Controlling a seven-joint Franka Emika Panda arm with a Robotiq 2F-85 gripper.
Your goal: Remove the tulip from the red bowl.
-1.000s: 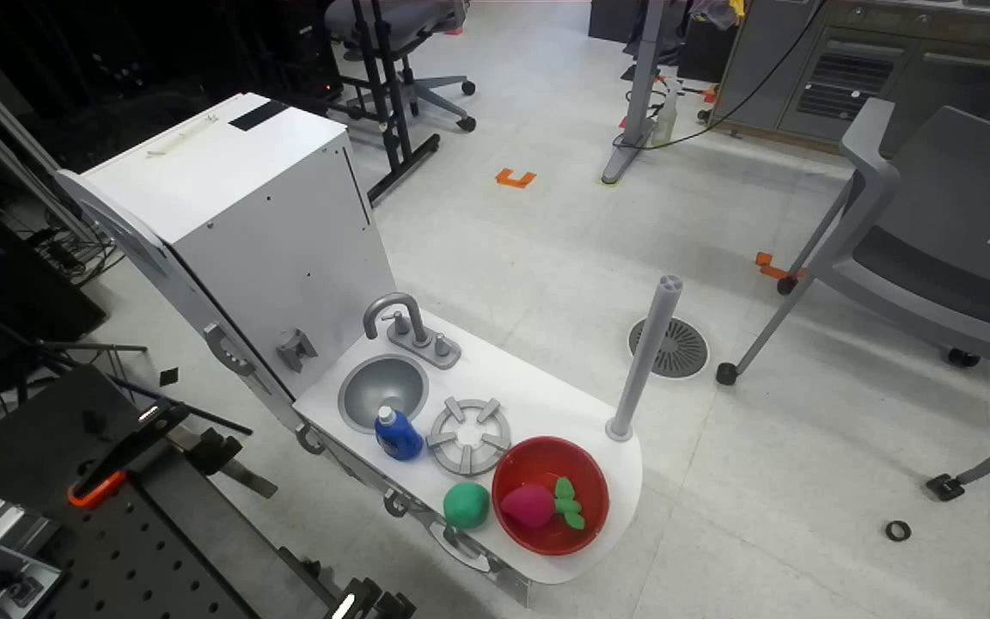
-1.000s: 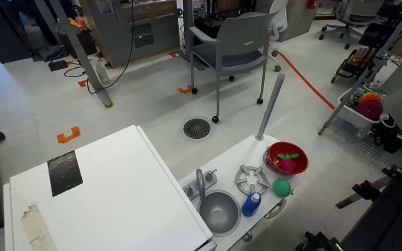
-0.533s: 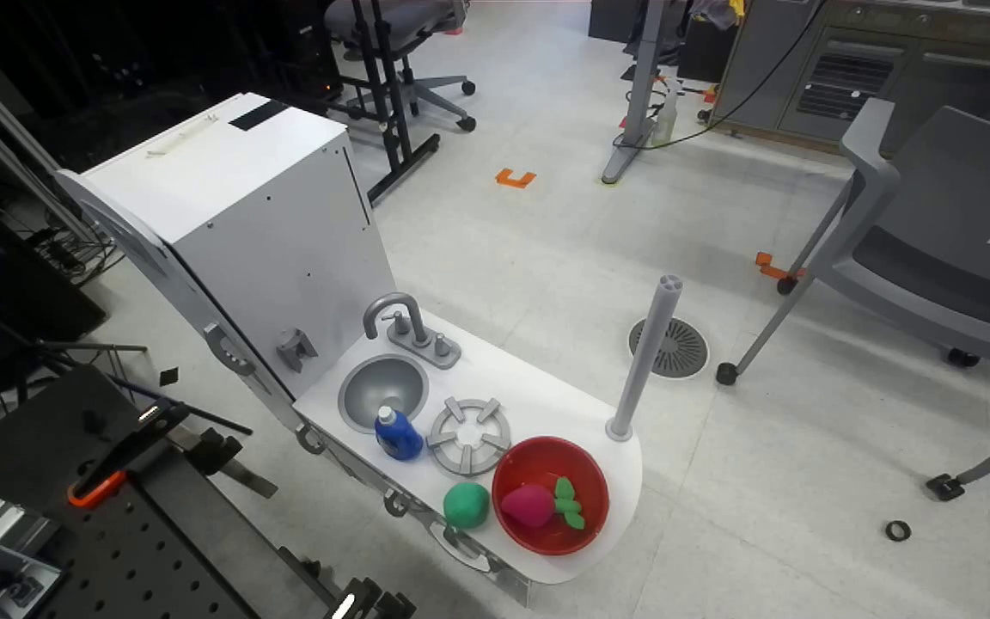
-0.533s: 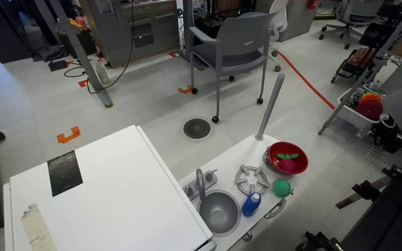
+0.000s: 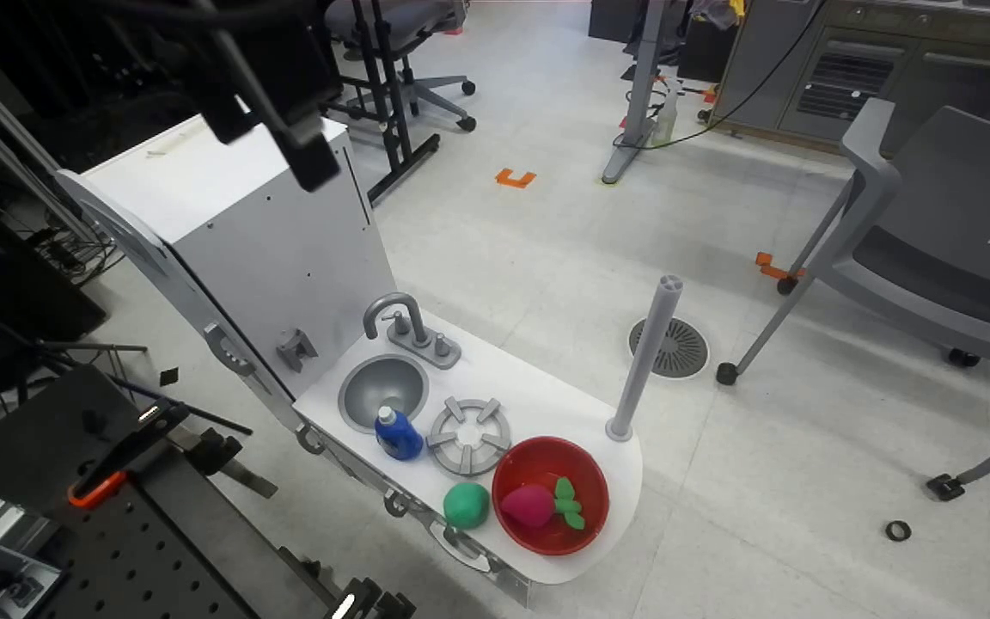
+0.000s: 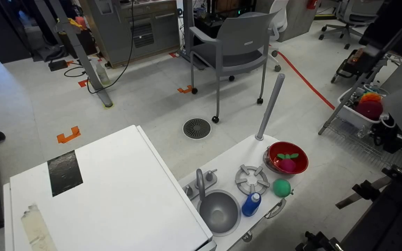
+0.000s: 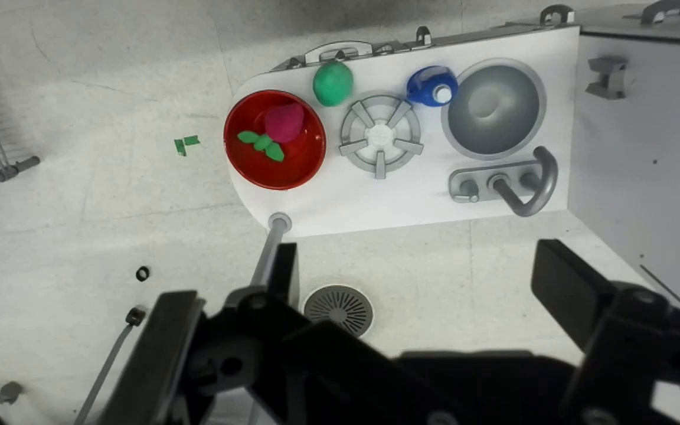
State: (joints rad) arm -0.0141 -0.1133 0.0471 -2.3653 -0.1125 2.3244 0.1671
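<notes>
The tulip, with a pink head and green leaves, lies inside the red bowl in both exterior views (image 5: 529,505) (image 6: 287,164) and in the wrist view (image 7: 284,123). The red bowl (image 5: 538,460) sits at the rounded end of the white toy kitchen counter; it also shows in the wrist view (image 7: 293,171). My gripper (image 7: 417,262) is open with nothing between its fingers. It is high above the scene, well away from the bowl. In an exterior view the blurred gripper (image 5: 271,150) hangs at the upper left in front of the tall white cabinet.
A green ball-like object (image 5: 466,505) stands beside the bowl. A burner ring (image 7: 380,136), a blue bottle (image 7: 432,87), a sink (image 7: 493,109) and a faucet (image 7: 538,183) follow along the counter. An upright grey post (image 5: 645,361) rises near the bowl. A tall white cabinet (image 6: 117,195) closes the far end.
My gripper has come into view at the upper left of an exterior view, and a dark blurred part has appeared at the upper right of an exterior view. The tulip and bowl have not moved.
</notes>
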